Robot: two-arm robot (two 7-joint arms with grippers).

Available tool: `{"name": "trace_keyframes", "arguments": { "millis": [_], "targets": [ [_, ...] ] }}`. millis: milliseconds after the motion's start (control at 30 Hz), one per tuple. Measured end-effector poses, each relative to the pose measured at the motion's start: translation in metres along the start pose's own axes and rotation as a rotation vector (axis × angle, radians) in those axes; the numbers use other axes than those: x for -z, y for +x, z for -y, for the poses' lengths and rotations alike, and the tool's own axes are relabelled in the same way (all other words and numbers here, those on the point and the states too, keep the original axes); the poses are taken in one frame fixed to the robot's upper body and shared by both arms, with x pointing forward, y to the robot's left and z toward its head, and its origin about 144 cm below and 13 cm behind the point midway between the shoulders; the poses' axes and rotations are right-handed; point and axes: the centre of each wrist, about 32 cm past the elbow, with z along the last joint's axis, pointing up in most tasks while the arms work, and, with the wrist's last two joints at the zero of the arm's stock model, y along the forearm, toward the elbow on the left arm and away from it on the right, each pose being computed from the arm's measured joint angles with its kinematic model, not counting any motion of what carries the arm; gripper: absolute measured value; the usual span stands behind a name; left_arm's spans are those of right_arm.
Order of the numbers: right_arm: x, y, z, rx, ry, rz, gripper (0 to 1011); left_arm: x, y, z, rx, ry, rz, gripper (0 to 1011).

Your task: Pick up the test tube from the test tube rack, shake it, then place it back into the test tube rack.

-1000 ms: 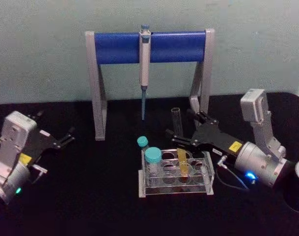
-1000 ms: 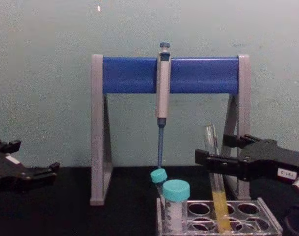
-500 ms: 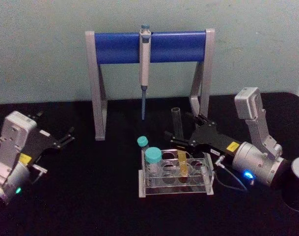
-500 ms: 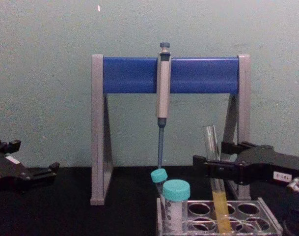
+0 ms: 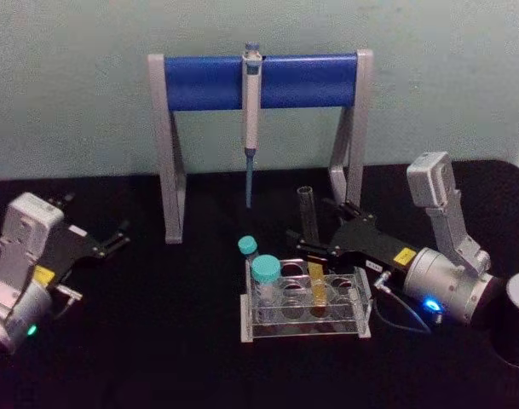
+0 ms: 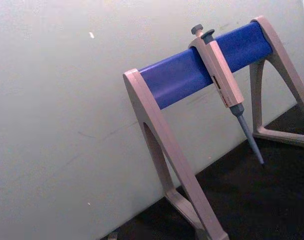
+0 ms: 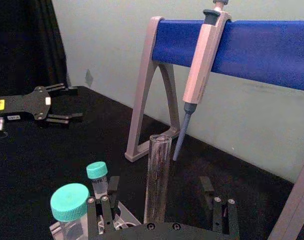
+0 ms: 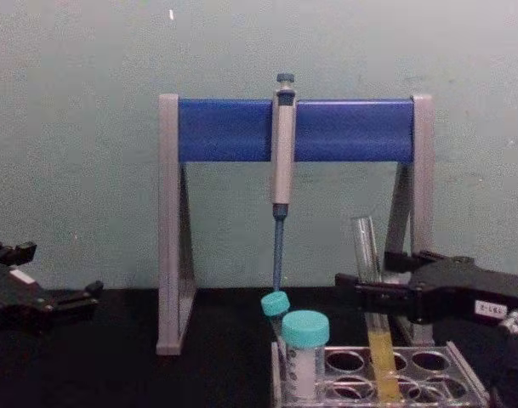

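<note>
The test tube (image 5: pixel 308 213), a long thin cylinder of clear glass with yellow liquid at its foot, is seen standing upright in the test tube rack (image 5: pixel 302 331). The rack, a low translucent plastic block pierced with round holes, is set near the middle of the matte black worktop (image 5: pixel 157 341), slightly toward its right edge. The right gripper (image 5: pixel 313 225) is spread wide around the tube's bare upper glass, its flat black fingers (image 7: pixel 206 186) kept clear on either side. The left gripper (image 5: pixel 118 237) is parked by the left edge, fingers apart.
</note>
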Motion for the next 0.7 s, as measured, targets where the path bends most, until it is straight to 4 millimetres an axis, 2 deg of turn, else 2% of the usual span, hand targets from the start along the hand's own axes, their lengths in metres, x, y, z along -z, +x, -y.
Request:
{"name": "trace_keyframes", "arguments": {
  "millis": [700],
  "targets": [
    [-0.0003, -0.0003, 0.0004, 0.001, -0.002, 0.002, 1000, 0.0000, 0.0000, 0.0000, 0.000, 0.000, 0.000, 1001]
  ]
}}
